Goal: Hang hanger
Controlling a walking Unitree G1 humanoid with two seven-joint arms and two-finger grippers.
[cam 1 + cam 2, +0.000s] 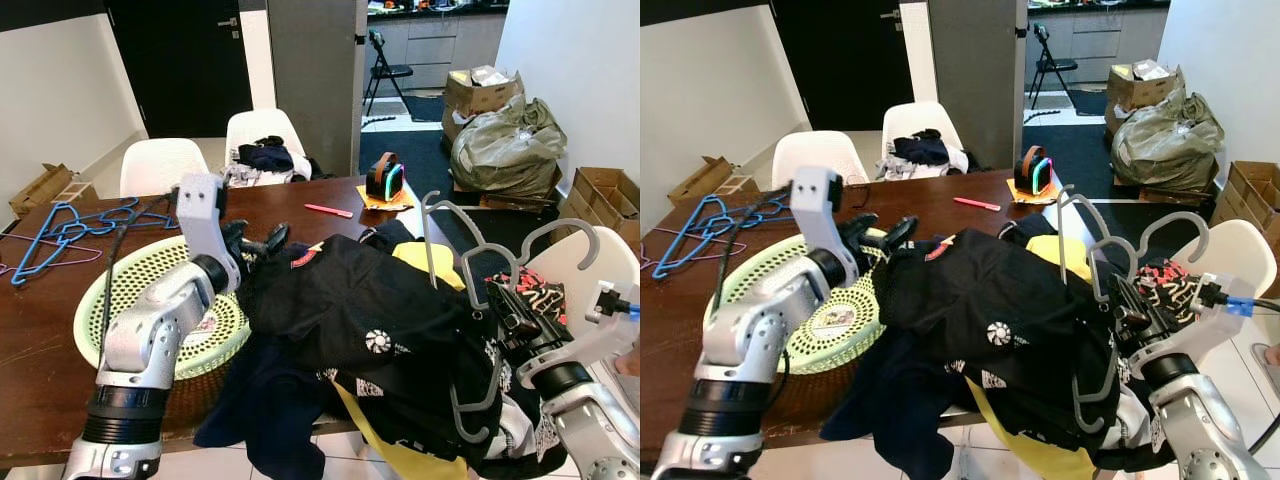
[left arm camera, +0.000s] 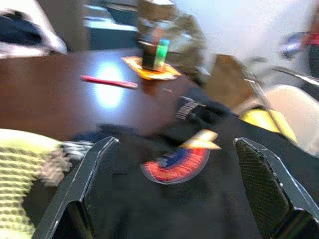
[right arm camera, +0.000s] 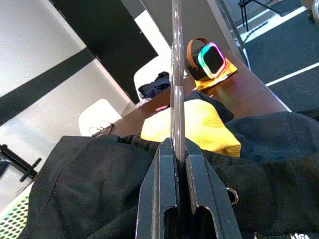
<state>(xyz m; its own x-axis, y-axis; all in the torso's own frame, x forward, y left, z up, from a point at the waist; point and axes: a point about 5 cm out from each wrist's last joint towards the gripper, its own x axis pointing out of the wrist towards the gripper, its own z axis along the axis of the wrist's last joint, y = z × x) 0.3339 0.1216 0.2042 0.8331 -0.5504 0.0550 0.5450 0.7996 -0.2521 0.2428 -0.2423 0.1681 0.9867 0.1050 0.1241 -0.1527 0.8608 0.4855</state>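
The right gripper (image 3: 175, 149) has its two black fingers pinched tight on a grey plastic hanger (image 1: 478, 330), held upright at the right edge of the dark brown wooden table (image 1: 40, 330) with its hooks above a black shirt with a red chest patch (image 1: 370, 300). The left gripper (image 2: 172, 164) hovers over that shirt's far-left part, fingers spread wide and holding nothing. Beside it, a pale green perforated round basket (image 1: 130, 290) sits on the table; blue wire hangers (image 1: 60, 232) lie at the far left corner
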